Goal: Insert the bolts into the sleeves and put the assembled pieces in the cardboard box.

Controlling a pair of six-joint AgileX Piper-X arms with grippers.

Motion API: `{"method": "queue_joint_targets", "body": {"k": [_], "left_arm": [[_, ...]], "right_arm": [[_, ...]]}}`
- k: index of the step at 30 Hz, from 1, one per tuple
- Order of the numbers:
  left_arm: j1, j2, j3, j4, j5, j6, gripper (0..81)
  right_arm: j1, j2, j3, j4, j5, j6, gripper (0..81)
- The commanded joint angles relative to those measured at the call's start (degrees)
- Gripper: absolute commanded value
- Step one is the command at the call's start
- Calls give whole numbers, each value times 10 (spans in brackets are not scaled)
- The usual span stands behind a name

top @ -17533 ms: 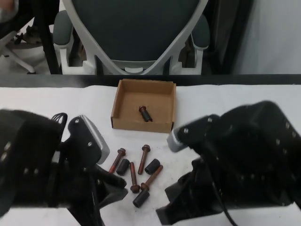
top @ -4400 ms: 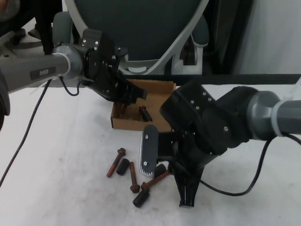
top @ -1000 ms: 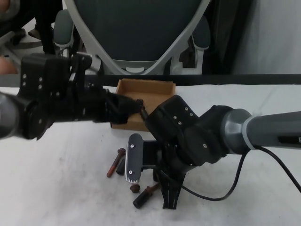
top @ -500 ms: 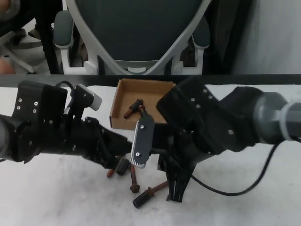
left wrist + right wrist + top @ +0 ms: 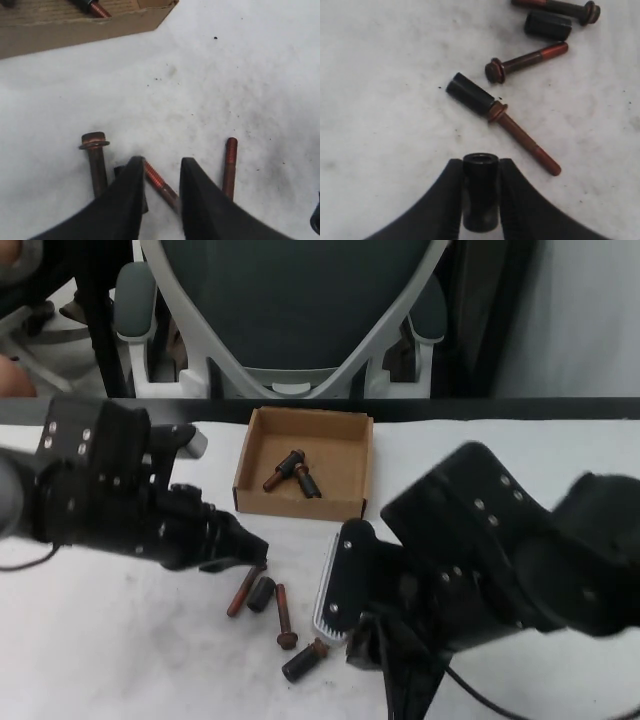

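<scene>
Bench [image 5: 110, 650]: white top with dark specks. Cardboard box [image 5: 300, 502] sits at far middle. Loose in front of it are three copper bolts and two black sleeves. One bolt [image 5: 243, 590] lies just beside a sleeve [image 5: 262, 593], and a second bolt [image 5: 283, 615] is near them. The third bolt [image 5: 522, 135] has its head touching the other sleeve [image 5: 470, 93].

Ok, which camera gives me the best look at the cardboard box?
High view: the whole cardboard box, open top, two pieces lying inside. The left wrist view catches one outer wall and a corner. The right wrist view faces loose bolts and sleeves instead.
</scene>
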Motion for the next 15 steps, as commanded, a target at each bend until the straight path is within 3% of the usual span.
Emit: {"method": "queue_joint_targets", "body": {"k": [1, 7, 15], "left_arm": [[-5, -9, -43, 69, -32, 13, 239], [-18, -9, -113, 192, -124, 26, 239], [-21, 3, -131, 242, -172, 37, 239]], "right_arm": [[13, -30, 22, -37, -31, 29, 2], [54, -70, 61, -108, -56, 74, 2], [112, -119, 94, -157, -83, 117, 2]]}}
